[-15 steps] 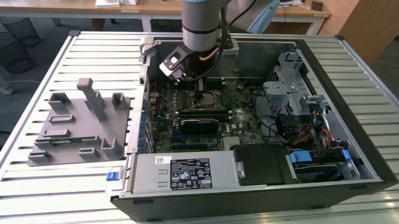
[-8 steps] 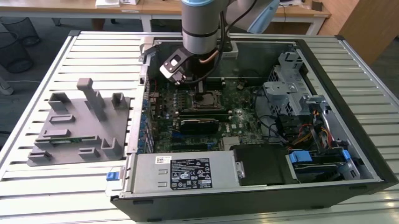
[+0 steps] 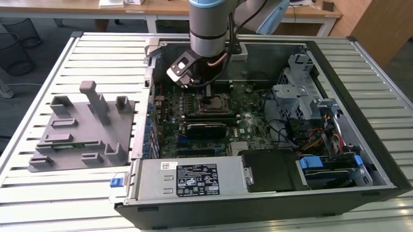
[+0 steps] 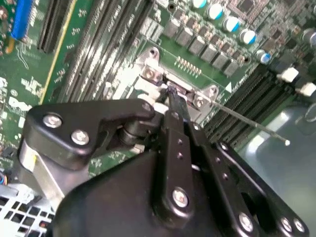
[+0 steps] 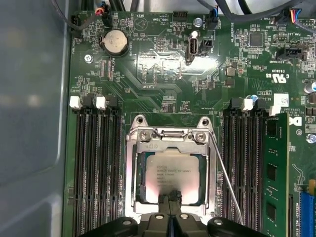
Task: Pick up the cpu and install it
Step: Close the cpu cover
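The hand (image 5: 170, 197) is seen closed in the first wrist view, its two tips set together with nothing visible between them. It is positioned over one edge of the cpu (image 5: 170, 173); whether the tips press on the metal top cannot be told. The cpu is laid flat in the socket (image 5: 134, 173), square to the metal frame, silver top upward. Pick-up and placement are therefore judged complete. The lever (image 5: 227, 182) is shown as a thin rod angled away from the frame, and in the second wrist view it is seen standing free above the board (image 5: 163, 94); locking is judged not yet done. Whether the frame is fully pressed down cannot be told. A memory stick (image 5: 274, 173) is seated in a slot beside the socket. Several lines of dark print are carried on the cpu top, and white lettering and symbols are spread across the board; none is transcribed here. In the exterior view, a black-and-white label (image 3: 197, 179) is fixed to the metal box at the front of the open case (image 3: 380, 159). The case is laid on a slatted surface (image 3: 38, 77), and a grey fixture (image 3: 71, 125) is placed beside it on the exterior view's left.
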You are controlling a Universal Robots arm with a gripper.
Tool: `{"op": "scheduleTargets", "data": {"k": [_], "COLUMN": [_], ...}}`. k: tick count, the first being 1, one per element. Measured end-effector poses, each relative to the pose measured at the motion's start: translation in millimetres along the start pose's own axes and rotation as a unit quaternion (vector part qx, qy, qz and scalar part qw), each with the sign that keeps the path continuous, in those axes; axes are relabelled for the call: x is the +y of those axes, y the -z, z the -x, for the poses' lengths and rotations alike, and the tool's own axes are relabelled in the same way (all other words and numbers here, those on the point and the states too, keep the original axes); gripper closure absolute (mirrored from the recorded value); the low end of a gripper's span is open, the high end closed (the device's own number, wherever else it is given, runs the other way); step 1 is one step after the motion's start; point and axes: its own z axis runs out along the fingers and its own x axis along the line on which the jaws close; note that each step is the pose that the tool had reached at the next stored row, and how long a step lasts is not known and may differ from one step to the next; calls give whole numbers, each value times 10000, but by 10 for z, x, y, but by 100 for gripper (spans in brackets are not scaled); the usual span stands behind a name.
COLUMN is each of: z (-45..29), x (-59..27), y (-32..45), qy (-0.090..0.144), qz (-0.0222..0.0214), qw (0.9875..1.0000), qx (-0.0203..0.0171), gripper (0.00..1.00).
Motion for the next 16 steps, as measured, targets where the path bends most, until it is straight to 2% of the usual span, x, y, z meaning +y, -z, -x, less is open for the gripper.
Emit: {"op": "scheduleTargets", "data": {"k": [5,14,16], "z": [0,-1,0], "x": [5,10,11], "y": [20,191,201], "qy": [0,0,0], "qz": [0,0,0], "qw": [10000,10000,10000], "qx": [10,9,10], "gripper": [89,89,89]}}
